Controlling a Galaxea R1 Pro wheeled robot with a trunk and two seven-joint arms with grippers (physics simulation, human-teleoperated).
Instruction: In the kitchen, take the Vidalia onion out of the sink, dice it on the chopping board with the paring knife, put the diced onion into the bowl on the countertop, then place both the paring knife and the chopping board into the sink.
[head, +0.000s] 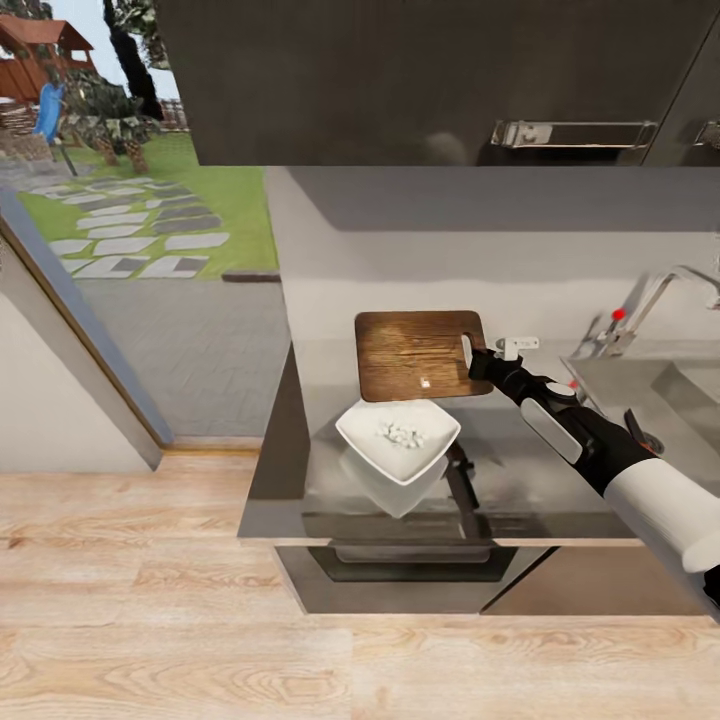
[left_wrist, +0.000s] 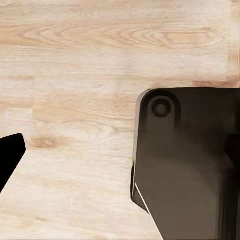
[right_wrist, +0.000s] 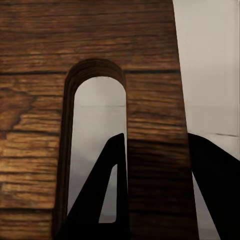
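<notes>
The brown chopping board (head: 412, 352) is held up above the back of the dark countertop (head: 285, 470), slot handle toward the sink. My right gripper (head: 479, 359) is shut on that handle end. In the right wrist view one finger (right_wrist: 107, 170) passes through the slot and the other is outside the chopping board (right_wrist: 40, 100) edge, with the right gripper (right_wrist: 157, 150) clamping the strip between. A white speck (head: 424, 381) sits on the board. The white square bowl (head: 365, 428) holds pale diced onion (head: 402, 433). The left gripper's fingertips (left_wrist: 10, 157) stand wide apart over the floor.
The steel sink (head: 690, 385) and its chrome faucet (head: 655, 295) are at the right; a slim dark item with a reddish end (head: 640, 430) lies on the steel beside my arm. Black upper cabinets (head: 420, 80) hang overhead. A window wall is at the left.
</notes>
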